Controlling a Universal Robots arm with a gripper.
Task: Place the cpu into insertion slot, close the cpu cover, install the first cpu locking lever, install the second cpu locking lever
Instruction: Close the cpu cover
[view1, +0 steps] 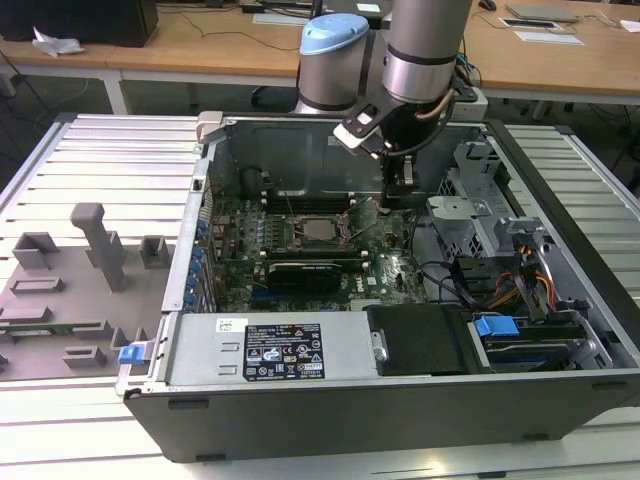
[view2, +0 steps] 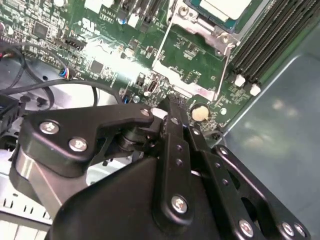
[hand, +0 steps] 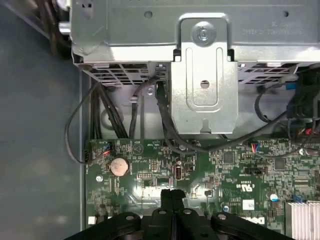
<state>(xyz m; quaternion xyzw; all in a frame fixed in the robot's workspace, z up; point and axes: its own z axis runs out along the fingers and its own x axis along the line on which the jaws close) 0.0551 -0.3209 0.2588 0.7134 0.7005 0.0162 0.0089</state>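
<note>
The tool is hanging shut and empty over the green board. Black wires and a round battery are lying near it. The cpu is sitting in the insertion slot.

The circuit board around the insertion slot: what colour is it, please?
The circuit board is green, clearest in the second wrist view.

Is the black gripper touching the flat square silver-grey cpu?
Apart. In the second wrist view, a stretch of green circuit board separates the black gripper from the silver-grey square cpu.
</note>
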